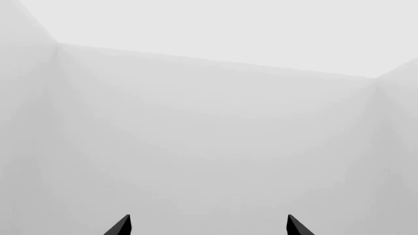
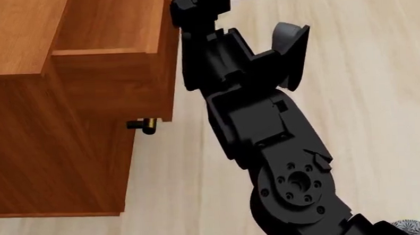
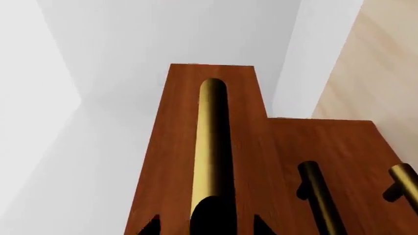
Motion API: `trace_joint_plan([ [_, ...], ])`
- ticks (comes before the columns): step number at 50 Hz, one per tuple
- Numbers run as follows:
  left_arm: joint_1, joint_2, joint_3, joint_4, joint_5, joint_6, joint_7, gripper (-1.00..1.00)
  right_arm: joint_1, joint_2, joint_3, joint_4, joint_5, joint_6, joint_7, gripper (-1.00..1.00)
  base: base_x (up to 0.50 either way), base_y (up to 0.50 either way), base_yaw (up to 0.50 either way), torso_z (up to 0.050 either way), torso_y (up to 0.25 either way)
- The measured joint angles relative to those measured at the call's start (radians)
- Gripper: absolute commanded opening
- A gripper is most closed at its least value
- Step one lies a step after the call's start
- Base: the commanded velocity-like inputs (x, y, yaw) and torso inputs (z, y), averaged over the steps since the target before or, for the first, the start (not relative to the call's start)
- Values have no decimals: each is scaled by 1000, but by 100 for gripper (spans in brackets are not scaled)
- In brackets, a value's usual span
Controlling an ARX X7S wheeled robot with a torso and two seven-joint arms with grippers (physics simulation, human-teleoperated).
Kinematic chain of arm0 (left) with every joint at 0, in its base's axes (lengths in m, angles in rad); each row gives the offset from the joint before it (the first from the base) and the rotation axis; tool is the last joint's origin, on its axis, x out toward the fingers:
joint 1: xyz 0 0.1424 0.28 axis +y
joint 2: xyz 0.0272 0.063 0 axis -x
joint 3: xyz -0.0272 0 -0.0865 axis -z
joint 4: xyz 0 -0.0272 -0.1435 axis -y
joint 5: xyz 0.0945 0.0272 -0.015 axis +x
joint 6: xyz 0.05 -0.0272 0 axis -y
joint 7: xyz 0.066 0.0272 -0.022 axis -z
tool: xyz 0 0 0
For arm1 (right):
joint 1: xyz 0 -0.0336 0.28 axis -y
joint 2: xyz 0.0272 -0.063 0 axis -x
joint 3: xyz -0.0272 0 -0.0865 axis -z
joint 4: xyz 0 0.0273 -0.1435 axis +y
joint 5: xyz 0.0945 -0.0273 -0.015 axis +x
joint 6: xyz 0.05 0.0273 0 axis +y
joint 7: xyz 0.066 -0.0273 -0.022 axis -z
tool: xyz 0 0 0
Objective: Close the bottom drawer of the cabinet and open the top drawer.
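The reddish-brown cabinet (image 2: 48, 156) stands at the left of the head view. Its top drawer (image 2: 108, 74) sticks out from the front. In the right wrist view the top drawer's front (image 3: 173, 171) stands nearer than the panel beside it. My right gripper (image 3: 205, 226) straddles that drawer's brass bar handle (image 3: 212, 142), with a gap showing on both sides of the bar. The middle handle (image 3: 318, 196) and the bottom drawer's handle (image 3: 404, 183) lie on one flush, set-back front. My left gripper (image 1: 209, 225) is open and empty, facing bare grey walls.
My right arm (image 2: 267, 136) runs up the middle of the head view to the drawer front. A brass handle end (image 2: 148, 124) pokes out below the open drawer. Pale wood floor (image 2: 365, 89) lies to the right of the cabinet.
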Motion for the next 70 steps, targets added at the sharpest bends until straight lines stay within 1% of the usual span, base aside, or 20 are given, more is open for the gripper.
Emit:
trace_joint_plan([
  [5, 0, -1, 0, 0, -1, 1, -2, 100, 20, 10, 31, 14, -51, 3, -17, 100, 0, 0, 0, 0, 0],
  [44, -2, -10, 1, 2, -7, 12, -13, 100, 22, 14, 49, 42, -73, 9, -20, 100, 1, 0, 0, 1, 1],
  [70, 1, -20, -4, 6, -14, 19, -22, 100, 16, -4, 65, 137, -106, 44, -70, 100, 0, 0, 0, 0, 0],
])
